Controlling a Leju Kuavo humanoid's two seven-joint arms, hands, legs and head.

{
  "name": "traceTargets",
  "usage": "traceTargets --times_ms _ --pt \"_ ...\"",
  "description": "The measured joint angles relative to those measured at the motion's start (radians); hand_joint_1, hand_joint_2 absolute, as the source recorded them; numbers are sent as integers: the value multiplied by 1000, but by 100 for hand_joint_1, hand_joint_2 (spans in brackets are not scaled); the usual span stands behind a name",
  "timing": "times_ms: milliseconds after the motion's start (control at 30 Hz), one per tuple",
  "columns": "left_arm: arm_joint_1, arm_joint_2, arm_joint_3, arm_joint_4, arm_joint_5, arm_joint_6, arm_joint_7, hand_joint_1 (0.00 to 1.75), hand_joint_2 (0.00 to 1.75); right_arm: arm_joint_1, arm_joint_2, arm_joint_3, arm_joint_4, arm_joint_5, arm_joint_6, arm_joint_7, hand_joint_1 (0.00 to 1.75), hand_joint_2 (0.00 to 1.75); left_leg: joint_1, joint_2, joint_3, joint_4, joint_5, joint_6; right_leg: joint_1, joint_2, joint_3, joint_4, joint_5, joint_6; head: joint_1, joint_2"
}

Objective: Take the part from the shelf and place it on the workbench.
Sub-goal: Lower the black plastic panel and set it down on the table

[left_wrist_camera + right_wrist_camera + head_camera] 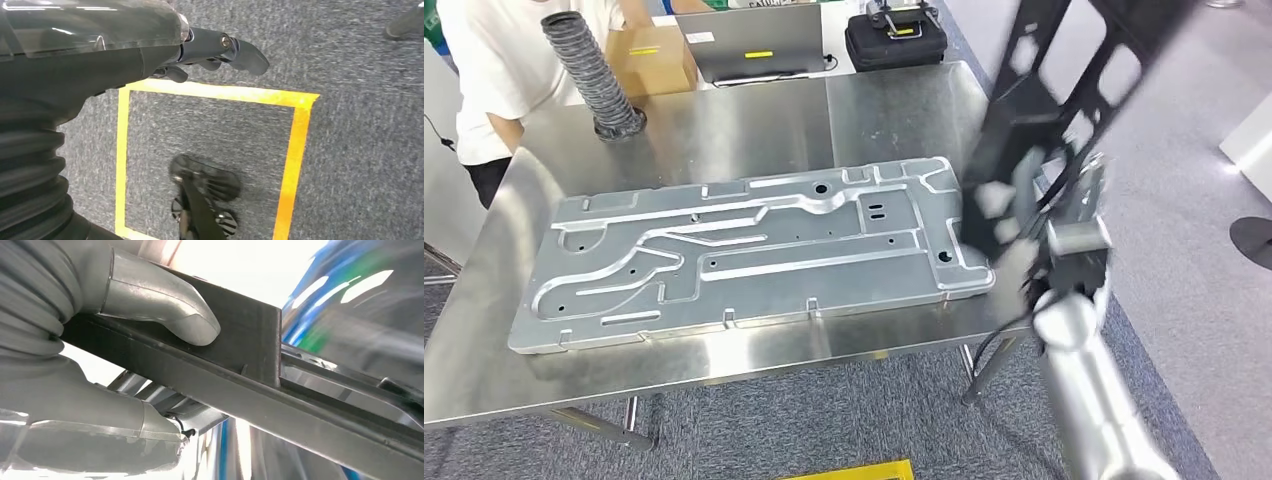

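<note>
Right robot hand [1064, 240] gripping black part [1064, 90], steel workbench [724, 370], grey carpet [1214, 290], left robot hand [220, 50] loosely spread.

We see our right arm [1096, 400] as a smooth silver tube; our left hand [220, 50] has dark fingers with a small screw, a clear glossy cover and grey ribbed sleeve.

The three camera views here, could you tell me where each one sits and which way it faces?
Head view: high on the body, looking down at the steel workbench with its stamped metal panel; the right hand lifts a black part.
Left wrist view: behind the hanging left hand, facing carpet with yellow tape.
Right wrist view: close behind the right hand, gripping the black part.
Shared: head and right wrist views show that hand and part.
</note>
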State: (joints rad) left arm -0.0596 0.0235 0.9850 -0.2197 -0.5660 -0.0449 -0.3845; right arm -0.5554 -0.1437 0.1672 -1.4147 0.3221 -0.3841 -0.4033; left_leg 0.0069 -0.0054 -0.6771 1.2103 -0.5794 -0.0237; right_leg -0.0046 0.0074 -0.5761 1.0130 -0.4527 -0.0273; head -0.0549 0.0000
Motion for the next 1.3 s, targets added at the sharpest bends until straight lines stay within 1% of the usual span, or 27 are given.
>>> traceTargets --times_ms 67,100,133,200,267,300,367,400,433,467,500,533,567,600,667,767,800,867,900,933,967,1000,1033,1100,1133,1267,1300 --pt "2 1 2 0 -16 -6 -5 0 175 -145 -23 6 190 297 -96 90 175 175 -1 3 16 -127 122 7 0 4 11 4 -13 5 0 0" --pt "0 2 3 0 -24 -9 -7 0 175 -225 -27 30 290 450 -117 141 175 175 -4 4 21 -167 164 13 0 9 11 7 -18 10 0 0" --pt "-4 2 4 0 -31 -12 -8 0 175 -299 -25 63 387 593 -124 191 175 175 -7 5 22 -186 184 19 1 15 10 9 -22 16 0 0" --pt "-17 2 4 0 -39 -14 -10 0 175 -399 -15 131 535 781 -124 260 175 175 -7 4 27 -191 190 30 3 19 10 7 -29 27 0 0" --pt "-28 2 4 0 -42 -14 -10 0 175 -451 1 178 632 840 -126 289 175 175 0 1 37 -201 193 38 4 9 4 29 -47 35 0 0" --pt "-31 1 4 0 -44 -14 -11 0 175 -472 8 196 671 855 -124 301 175 175 3 -2 42 -206 192 43 3 4 -15 70 -67 39 0 0" --pt "-33 1 4 0 -49 -12 -11 0 175 -506 27 236 743 919 -111 332 175 175 3 -8 50 -207 184 48 -2 0 -89 201 -114 45 0 0" --pt "-33 0 4 0 -52 -11 -11 0 175 -518 40 261 778 963 -97 350 175 175 3 -10 55 -206 179 48 -4 0 -128 259 -125 47 0 0" --pt "-32 -1 4 0 -55 -10 -11 0 175 -527 60 288 811 1008 -80 365 175 175 4 -11 62 -205 173 47 -6 0 -155 286 -118 48 0 0" --pt "-33 -2 4 0 -57 -9 -11 0 175 -533 85 316 842 1048 -59 375 175 175 4 -11 69 -204 165 44 -7 0 -163 273 -90 48 0 0" --pt "-34 -3 4 0 -59 -9 -11 0 175 -536 113 345 870 1080 -40 377 175 175 4 -9 78 -202 157 40 -8 -1 -152 222 -45 47 0 0" --pt "-36 -5 4 0 -60 -9 -12 0 175 -538 142 372 896 1103 -22 374 175 175 4 -8 85 -199 148 36 -9 -1 -131 153 1 45 0 0" --pt "-39 -6 4 0 -60 -9 -13 0 175 -539 172 397 920 1119 -7 367 175 175 3 -6 89 -194 140 32 -7 -1 -109 90 34 43 0 0" --pt "-43 -8 5 0 -61 -10 -15 0 175 -538 198 419 942 1129 5 359 175 175 2 -5 89 -191 134 28 -6 0 -92 46 50 39 0 0" --pt "-46 -10 5 0 -62 -10 -20 0 175 -532 242 457 979 1139 20 341 175 175 2 -7 87 -190 130 18 1 0 -83 23 46 30 0 0" --pt "-45 -13 5 0 -67 -10 -26 0 175 -514 285 492 1015 1130 32 307 175 175 6 -6 82 -177 114 1 0 -4 -72 9 43 11 0 0" --pt "-45 -13 5 0 -70 -10 -27 0 175 -508 295 497 1024 1117 34 292 175 175 6 -4 67 -143 94 -3 -2 -6 -66 3 43 6 0 0" --pt "-47 -14 5 0 -77 -10 -31 0 175 -491 310 501 1041 1086 32 259 175 175 7 -1 9 -22 42 -9 -1 -8 -57 -1 39 -3 0 0" --pt "-47 -14 5 0 -80 -8 -35 0 175 -479 316 501 1047 1071 30 243 175 175 8 -1 -24 39 25 -11 0 -8 -54 0 37 -4 0 0" --pt "-47 -15 5 0 -83 -6 -39 0 175 -465 322 501 1053 1058 29 228 175 175 9 -1 -46 73 24 -13 0 -7 -51 0 34 -5 0 0" --pt "-48 -16 5 0 -86 -2 -44 0 175 -451 327 501 1058 1046 29 215 175 175 10 -1 -52 73 41 -15 0 -6 -47 1 31 -5 0 0" --pt "-49 -17 5 0 -88 1 -49 0 175 -438 333 502 1062 1036 30 207 175 175 12 0 -40 35 73 -16 -1 -5 -44 2 28 -3 0 0" --pt "-51 -17 5 0 -90 4 -55 0 175 -427 340 502 1066 1028 31 203 175 175 14 0 -14 -30 113 -17 -1 -3 -41 5 23 1 0 0" --pt "-55 -18 5 0 -93 6 -65 0 175 -413 355 502 1073 1015 33 201 175 175 15 0 36 -143 157 -13 1 -1 -40 12 16 10 0 0" --pt "-58 -19 5 0 -93 6 -70 0 175 -407 362 502 1076 1009 35 201 175 175 13 -1 49 -172 161 -9 2 0 -40 14 14 15 0 0" --pt "-62 -22 5 0 -93 4 -85 0 175 -383 383 502 1084 992 37 191 175 175 13 -3 57 -187 157 18 2 0 -43 21 4 35 0 0" --pt "-64 -23 5 0 -93 4 -86 0 175 -379 387 502 1085 988 38 188 131 131 14 -3 58 -189 158 25 2 -1 -54 48 -14 39 0 0"
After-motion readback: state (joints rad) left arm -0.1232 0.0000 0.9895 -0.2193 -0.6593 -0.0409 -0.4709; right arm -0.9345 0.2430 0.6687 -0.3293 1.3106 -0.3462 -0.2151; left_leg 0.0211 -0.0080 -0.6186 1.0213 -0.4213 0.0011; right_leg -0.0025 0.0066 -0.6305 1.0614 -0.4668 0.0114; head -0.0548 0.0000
